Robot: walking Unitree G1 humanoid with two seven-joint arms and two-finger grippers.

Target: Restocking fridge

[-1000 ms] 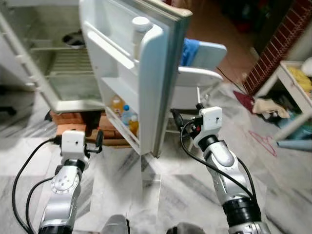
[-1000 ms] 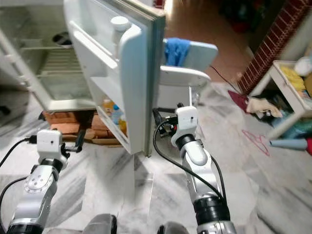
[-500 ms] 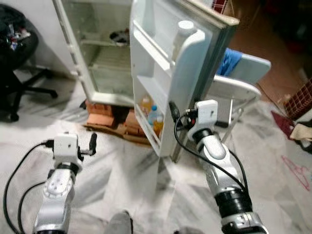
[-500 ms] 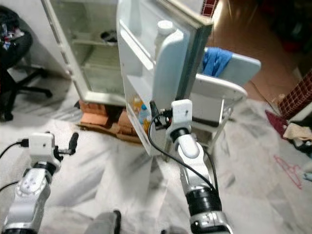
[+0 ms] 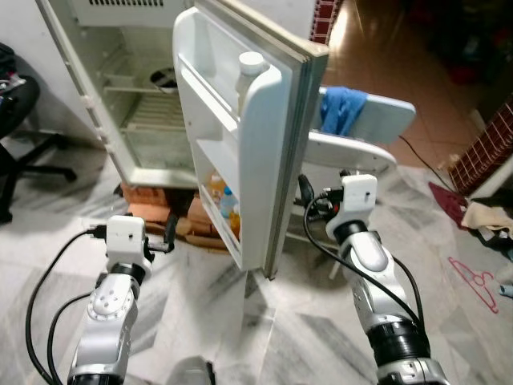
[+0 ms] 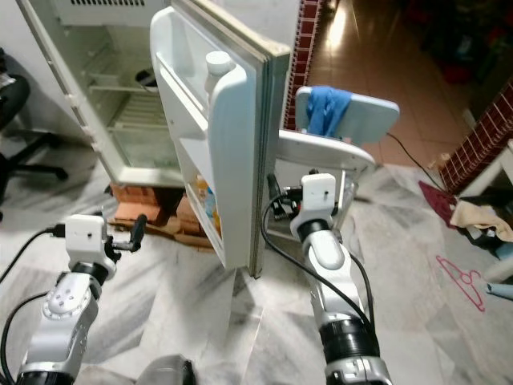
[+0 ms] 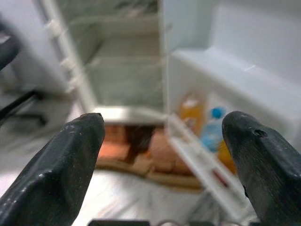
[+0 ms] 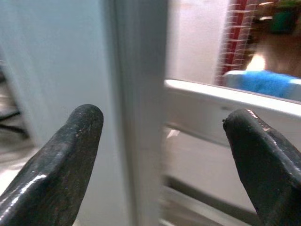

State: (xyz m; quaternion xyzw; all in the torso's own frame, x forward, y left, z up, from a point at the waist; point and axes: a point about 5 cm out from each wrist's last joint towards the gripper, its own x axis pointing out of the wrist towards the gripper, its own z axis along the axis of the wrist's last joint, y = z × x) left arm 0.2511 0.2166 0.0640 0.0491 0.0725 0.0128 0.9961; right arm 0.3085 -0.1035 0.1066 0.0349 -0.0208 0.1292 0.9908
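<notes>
The white fridge stands open, its wire shelves nearly bare except for a dark bowl. Its door swings out toward me. A white-capped bottle stands in the top door shelf, and orange and blue-capped bottles stand in the bottom one. My right gripper is open and empty at the door's outer edge; the right wrist view has the door edge between the fingers. My left gripper is open and empty, low in front of the fridge, facing the bottom door shelf.
A white plastic chair with a blue cloth stands just behind the door. Bricks prop up the fridge. A black office chair is at the left. Cloths and a pink hanger lie on the marble floor at the right.
The whole picture has shifted, so the camera has moved. Both grippers stay open and empty, the right one still by the door's edge.
</notes>
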